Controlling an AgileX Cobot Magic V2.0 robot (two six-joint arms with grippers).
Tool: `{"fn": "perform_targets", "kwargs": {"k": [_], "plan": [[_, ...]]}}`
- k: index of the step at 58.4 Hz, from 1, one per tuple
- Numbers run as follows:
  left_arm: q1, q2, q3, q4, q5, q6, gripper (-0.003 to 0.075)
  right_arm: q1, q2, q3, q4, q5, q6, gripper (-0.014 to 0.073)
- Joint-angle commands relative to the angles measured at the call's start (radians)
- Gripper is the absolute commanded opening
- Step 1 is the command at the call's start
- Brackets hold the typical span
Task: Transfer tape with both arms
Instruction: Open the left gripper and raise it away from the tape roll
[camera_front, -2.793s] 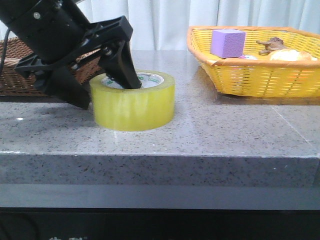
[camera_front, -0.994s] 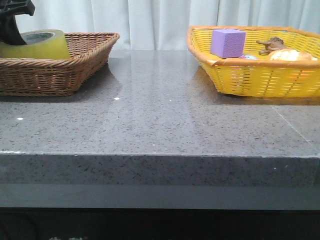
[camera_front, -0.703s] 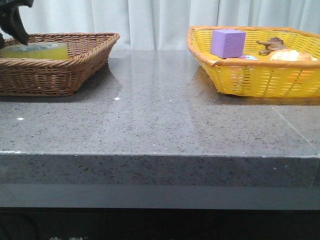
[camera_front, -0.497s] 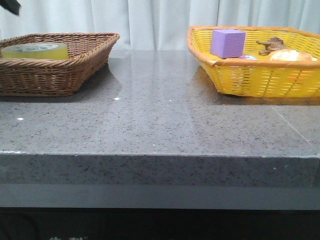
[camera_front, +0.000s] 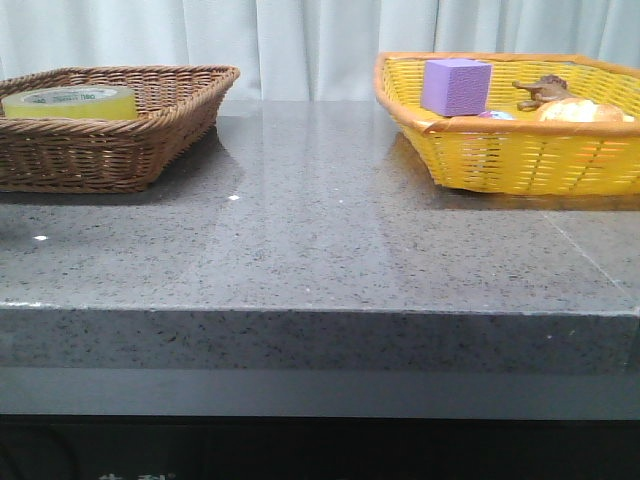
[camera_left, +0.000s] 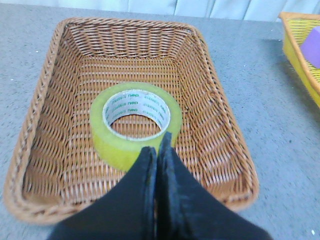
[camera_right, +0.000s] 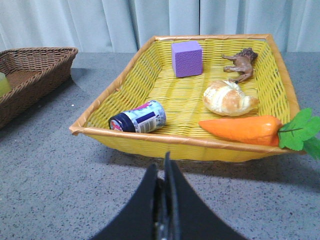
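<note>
Now I'm hovering my left gripper (camera_left: 157, 150), fingers pressed together and empty; tape (camera_left: 136, 122) sitting in the middle of wicker basket (camera_left: 220, 125), so I'm backing straight off.

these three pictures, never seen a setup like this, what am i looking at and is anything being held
This is a robot with two arms, and each picture comes from one of its cameras. The front view looks forward over a grey stone table; no arm shows in it. The other two views look down from each arm's wrist, so the black wedge at the bottom is that arm's closed pincer: the left gripper and the right gripper.

A brown wicker basket stands on the robot's left, with a roll of yellow tape lying flat inside. A yellow basket on its right holds a purple cube, a toy animal, a bread roll, a carrot and a small can. Nothing is held; both grippers are shut and empty.
</note>
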Motion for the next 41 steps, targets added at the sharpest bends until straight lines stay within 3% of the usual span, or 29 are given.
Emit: {"fn": "perform_targets", "kwargs": {"k": [1, 23, 41], "plan": [[-0.007, -0.123, 0.043, -0.008, -0.077, -0.001, -0.002, -0.008, 0.008, -0.025, -0.006, -0.086, -0.008, -0.009], [-0.007, -0.616, 0.326, 0.038, 0.012, -0.001, -0.002, -0.008, 0.008, -0.025, -0.006, -0.086, -0.008, -0.009], [-0.007, -0.691, 0.369, 0.038, 0.023, -0.001, -0.002, -0.008, 0.008, -0.025, -0.006, -0.086, -0.008, -0.009]]}}
